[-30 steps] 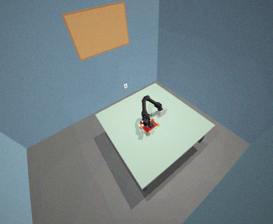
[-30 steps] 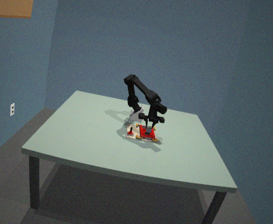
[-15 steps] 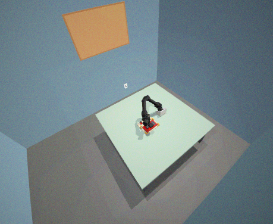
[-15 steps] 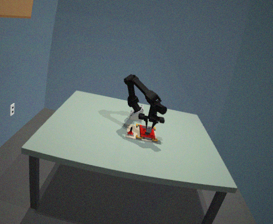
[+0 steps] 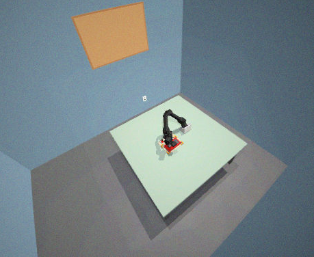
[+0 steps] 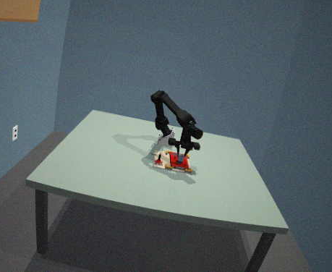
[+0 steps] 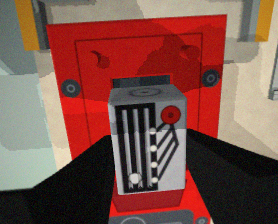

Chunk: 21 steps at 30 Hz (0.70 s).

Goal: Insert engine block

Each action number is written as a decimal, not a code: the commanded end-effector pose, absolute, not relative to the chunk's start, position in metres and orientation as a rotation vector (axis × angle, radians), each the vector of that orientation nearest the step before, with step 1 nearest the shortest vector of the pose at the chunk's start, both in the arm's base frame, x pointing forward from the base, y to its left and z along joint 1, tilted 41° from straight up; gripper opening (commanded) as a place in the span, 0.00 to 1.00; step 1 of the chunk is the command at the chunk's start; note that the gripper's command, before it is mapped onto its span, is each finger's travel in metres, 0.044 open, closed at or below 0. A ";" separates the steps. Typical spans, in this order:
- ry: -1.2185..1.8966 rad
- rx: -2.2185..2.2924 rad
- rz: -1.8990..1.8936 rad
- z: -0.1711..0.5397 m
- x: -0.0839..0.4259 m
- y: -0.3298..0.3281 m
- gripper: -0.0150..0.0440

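The engine block (image 7: pixel 150 145) is a grey-white box with black stripes, a red disc and a red lower part. My gripper (image 7: pixel 147 140) (image 6: pixel 181 158) is shut on it, one black finger at each side. The red car body (image 7: pixel 62 55) (image 6: pixel 173 164) (image 5: pixel 167 150) lies below. A dark strip of its opening (image 7: pixel 141 81) shows just beyond the block's top edge in the wrist view; the block hides the rest. I cannot tell whether the block's bottom is inside the opening. The slot side and the rib are not clearly visible.
Orange-yellow parts (image 7: pixel 28 25) (image 7: pixel 265 20) stand at the car body's far corners. Beside it in the exterior view is a pale holder with a small red and black piece (image 6: pixel 158 160). The arm's light base (image 6: pixel 165 140) stands behind on the green table (image 6: pixel 111 169).
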<state>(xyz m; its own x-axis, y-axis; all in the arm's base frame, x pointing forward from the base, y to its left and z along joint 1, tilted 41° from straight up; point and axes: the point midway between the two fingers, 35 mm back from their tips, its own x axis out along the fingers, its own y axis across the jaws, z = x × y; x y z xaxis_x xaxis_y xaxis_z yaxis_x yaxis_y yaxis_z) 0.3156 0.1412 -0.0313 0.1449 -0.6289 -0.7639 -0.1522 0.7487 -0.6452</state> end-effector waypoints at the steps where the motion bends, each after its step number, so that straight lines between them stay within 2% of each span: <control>1: 1.409 -0.684 -0.392 -0.033 0.316 0.140 0.52; 21: 1.411 -0.689 -0.387 -0.035 0.316 0.139 0.52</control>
<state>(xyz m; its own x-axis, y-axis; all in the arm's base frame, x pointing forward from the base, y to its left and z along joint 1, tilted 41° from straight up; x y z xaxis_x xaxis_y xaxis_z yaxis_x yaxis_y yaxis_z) 0.3159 0.1394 -0.0337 0.1438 -0.6281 -0.7647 -0.1454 0.7510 -0.6441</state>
